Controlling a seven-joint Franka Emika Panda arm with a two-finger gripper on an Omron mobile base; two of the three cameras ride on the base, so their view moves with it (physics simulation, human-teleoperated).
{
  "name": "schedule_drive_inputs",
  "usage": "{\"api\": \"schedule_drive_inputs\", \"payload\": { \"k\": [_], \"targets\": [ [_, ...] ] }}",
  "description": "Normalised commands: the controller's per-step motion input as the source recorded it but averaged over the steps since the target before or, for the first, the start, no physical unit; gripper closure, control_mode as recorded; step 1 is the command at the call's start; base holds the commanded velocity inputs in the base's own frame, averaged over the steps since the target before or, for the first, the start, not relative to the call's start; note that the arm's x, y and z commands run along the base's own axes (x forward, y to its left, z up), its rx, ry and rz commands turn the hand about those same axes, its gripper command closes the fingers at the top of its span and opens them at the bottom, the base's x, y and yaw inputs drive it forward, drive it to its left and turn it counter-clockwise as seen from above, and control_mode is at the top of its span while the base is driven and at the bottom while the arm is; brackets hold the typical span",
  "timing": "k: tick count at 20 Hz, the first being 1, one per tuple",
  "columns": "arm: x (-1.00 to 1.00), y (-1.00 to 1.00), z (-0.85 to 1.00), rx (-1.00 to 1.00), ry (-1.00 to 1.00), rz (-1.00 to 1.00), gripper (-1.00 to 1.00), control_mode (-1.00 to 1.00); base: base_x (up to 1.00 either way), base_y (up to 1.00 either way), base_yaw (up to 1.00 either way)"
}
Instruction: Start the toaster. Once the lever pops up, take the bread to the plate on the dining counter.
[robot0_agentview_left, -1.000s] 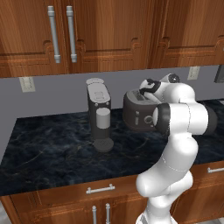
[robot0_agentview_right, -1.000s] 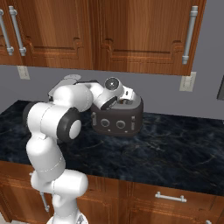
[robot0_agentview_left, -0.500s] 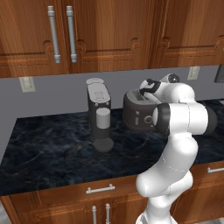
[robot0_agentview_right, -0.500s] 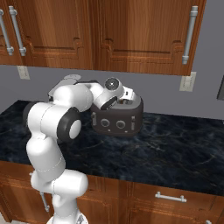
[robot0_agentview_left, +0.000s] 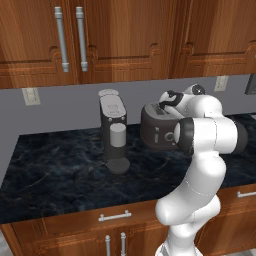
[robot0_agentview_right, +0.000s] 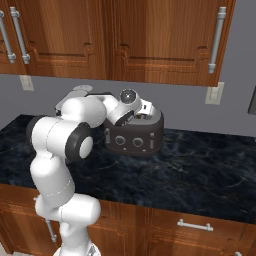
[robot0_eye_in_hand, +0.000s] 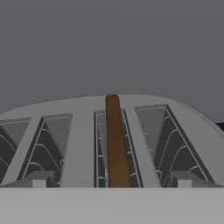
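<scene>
The dark grey toaster (robot0_agentview_left: 155, 132) (robot0_agentview_right: 142, 142) stands on the black counter against the wall, its two round knobs facing front. In the hand view its top (robot0_eye_in_hand: 83, 131) shows several slots, and the brown bread (robot0_eye_in_hand: 116, 144) stands on edge in the middle slot. My gripper (robot0_agentview_left: 162, 106) (robot0_agentview_right: 145, 114) (robot0_eye_in_hand: 111, 181) hovers right over the toaster's top, open, with nothing in it. Its fingertips (robot0_eye_in_hand: 39, 179) straddle the bread's slot without touching the slice. The plate and the dining counter are out of view.
A tall grey coffee machine (robot0_agentview_left: 114, 127) (robot0_agentview_right: 80, 90) stands just left of the toaster. The black marbled counter (robot0_agentview_left: 60, 170) (robot0_agentview_right: 200, 170) stretches to both sides. Wooden wall cabinets (robot0_agentview_left: 125, 35) hang overhead, and my arm's elbow sits in front of the toaster.
</scene>
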Motion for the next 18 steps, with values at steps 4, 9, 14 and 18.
{"api": "schedule_drive_inputs", "payload": {
  "k": [4,9,14,18],
  "targets": [
    [0.00,0.00,0.00,0.00,0.00,0.00,1.00,-1.00,0.00,0.00,0.00],
    [0.00,0.00,0.00,0.00,0.00,0.00,1.00,-1.00,0.00,0.00,0.00],
    [0.00,0.00,0.00,0.00,0.00,0.00,1.00,-1.00,0.00,0.00,0.00],
    [0.00,0.00,0.00,0.00,0.00,0.00,1.00,-1.00,0.00,0.00,0.00]
  ]
}}
